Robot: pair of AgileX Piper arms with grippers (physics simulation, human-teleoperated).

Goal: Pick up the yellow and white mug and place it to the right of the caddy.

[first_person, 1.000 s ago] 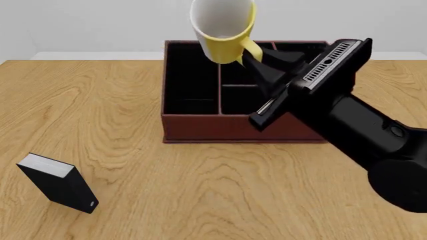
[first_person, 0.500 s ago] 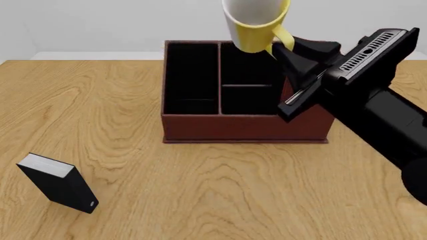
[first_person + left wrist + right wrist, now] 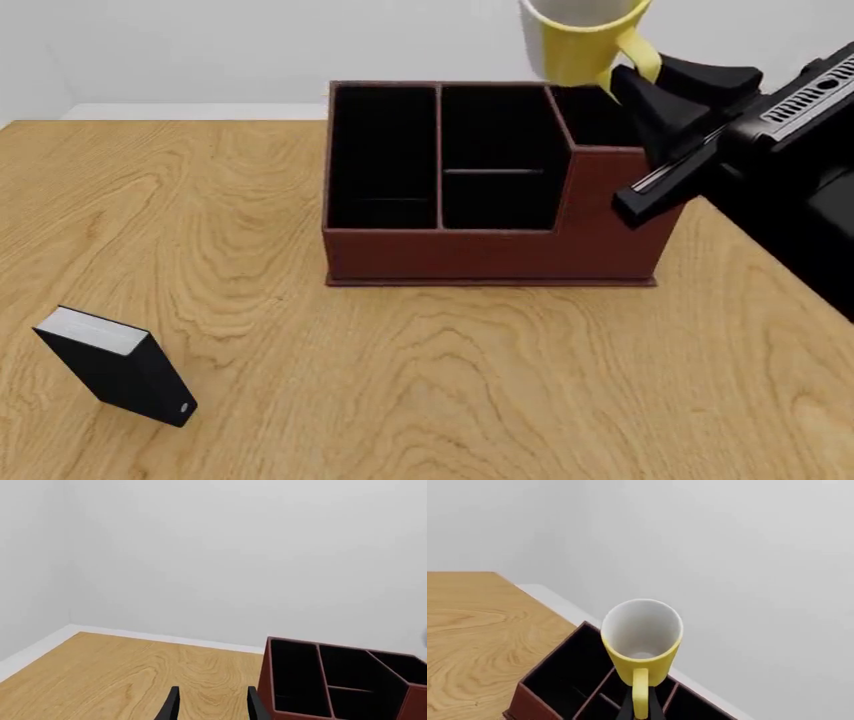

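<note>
While the right gripper's fingers (image 3: 638,85) clamp the yellow and white mug (image 3: 581,35) by its handle above the caddy (image 3: 494,180), it should clear the tall end toward 3 o'clock before lowering upright onto the counter (image 3: 747,330).

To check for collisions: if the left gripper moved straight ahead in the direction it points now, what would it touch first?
Probably nothing near. Past the left gripper lies bare table, then the back wall. The caddy sits just beside that line; depth is unclear.

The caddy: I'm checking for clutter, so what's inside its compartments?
The caddy shows only black interior walls; compartment floors near its front wall are hidden. The mug hangs above it.
</note>
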